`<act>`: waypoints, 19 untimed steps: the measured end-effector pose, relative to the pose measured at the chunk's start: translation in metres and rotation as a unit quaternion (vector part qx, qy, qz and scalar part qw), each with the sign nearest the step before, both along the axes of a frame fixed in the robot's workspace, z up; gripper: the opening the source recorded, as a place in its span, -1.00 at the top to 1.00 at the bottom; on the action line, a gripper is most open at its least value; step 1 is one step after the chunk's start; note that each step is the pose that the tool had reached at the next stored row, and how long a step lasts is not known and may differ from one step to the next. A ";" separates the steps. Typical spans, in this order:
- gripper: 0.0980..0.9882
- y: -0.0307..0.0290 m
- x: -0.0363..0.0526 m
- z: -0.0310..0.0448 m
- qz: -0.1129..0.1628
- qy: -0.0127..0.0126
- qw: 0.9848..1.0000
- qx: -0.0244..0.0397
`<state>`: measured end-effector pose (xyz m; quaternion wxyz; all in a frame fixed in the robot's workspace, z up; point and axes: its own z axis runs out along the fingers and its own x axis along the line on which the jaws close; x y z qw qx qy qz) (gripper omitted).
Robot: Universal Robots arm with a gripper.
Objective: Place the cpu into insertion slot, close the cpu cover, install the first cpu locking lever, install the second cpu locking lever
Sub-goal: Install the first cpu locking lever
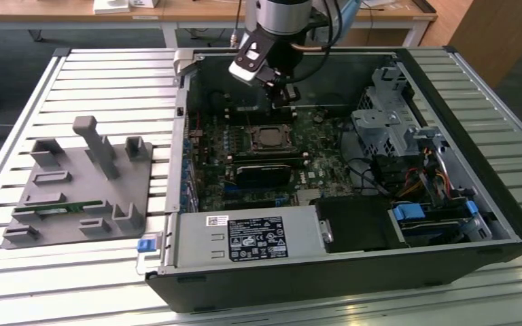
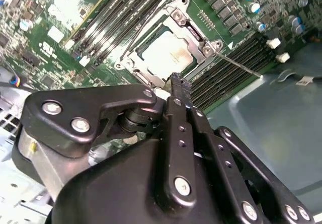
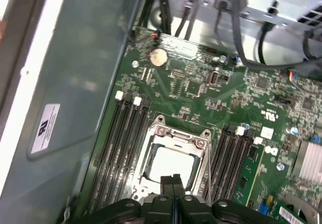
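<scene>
Inside the open computer case, the cpu (image 2: 168,53) (image 3: 171,163) (image 1: 268,138) lies flat in the insertion slot (image 2: 132,63), its pale silver top showing. The cpu cover (image 2: 193,35) (image 3: 176,139) lies down around it as a silver frame. A thin metal lever rod (image 2: 239,66) sticks out sideways from one socket corner over the memory slots. My gripper (image 1: 284,102) (image 2: 178,83) (image 3: 172,181) hangs just above the socket's edge. Its two black fingertips are pressed together and hold nothing.
Long black memory slots (image 3: 126,138) flank the socket. A black card (image 1: 266,173) sits just in front of it. The drive cage and cables (image 1: 397,129) fill the exterior view's right, with the power supply (image 1: 247,238) in front. A grey fixture (image 1: 79,183) stands outside the case.
</scene>
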<state>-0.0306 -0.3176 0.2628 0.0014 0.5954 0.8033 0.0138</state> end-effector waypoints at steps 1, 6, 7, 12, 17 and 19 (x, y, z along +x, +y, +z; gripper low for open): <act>0.98 0.0000 0.0000 0.0000 0.009 0.000 1.000 0.000; 0.98 0.0000 0.0000 -0.0001 0.055 0.000 0.999 0.000; 0.98 0.0000 0.0000 -0.0001 0.064 0.000 0.998 0.000; 0.98 0.0000 0.0000 -0.0002 0.108 0.000 0.994 0.000; 0.98 0.0000 0.0000 -0.0002 0.147 0.000 0.989 0.000; 0.98 0.0000 0.0000 -0.0002 0.161 0.000 0.987 0.000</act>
